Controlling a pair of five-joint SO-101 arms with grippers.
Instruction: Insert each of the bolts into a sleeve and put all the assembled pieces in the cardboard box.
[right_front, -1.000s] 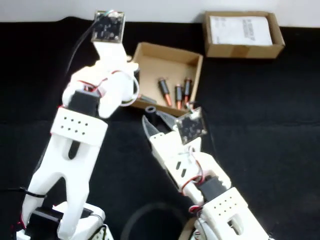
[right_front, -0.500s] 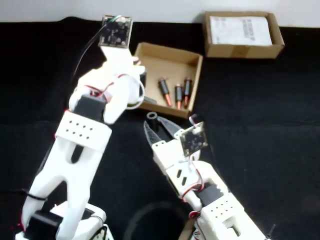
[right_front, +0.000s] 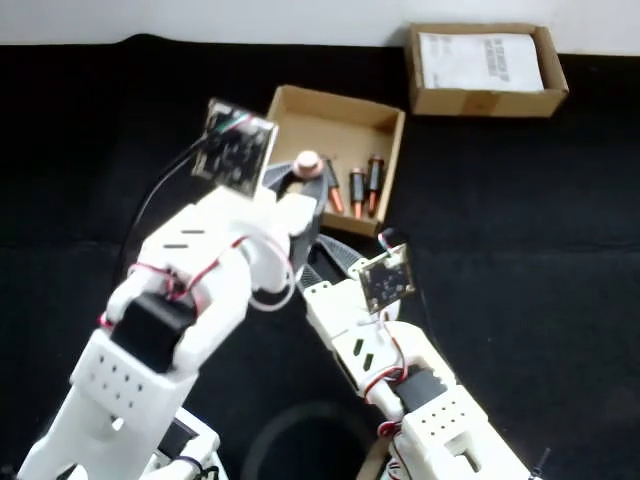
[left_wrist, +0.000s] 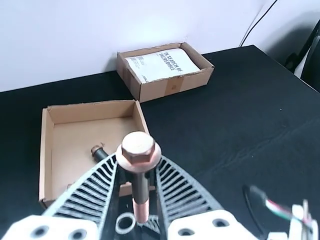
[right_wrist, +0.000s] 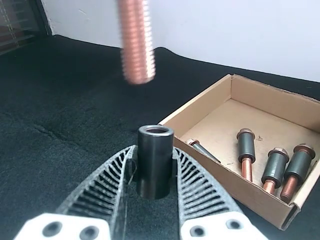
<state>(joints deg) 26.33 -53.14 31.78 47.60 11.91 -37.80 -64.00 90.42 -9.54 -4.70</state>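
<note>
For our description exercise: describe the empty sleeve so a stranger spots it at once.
Find the open cardboard box with bolts inside. Beside it, the right gripper holds a black sleeve upright. Unlike the boxed sleeves, its bore is empty.

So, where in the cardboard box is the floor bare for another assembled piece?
Free: the cardboard box floor along its wall farthest from the arms. Crowded: its near side, where assembled pieces lie, and where the bolt in the left gripper hangs over the sleeve in the right gripper.
</note>
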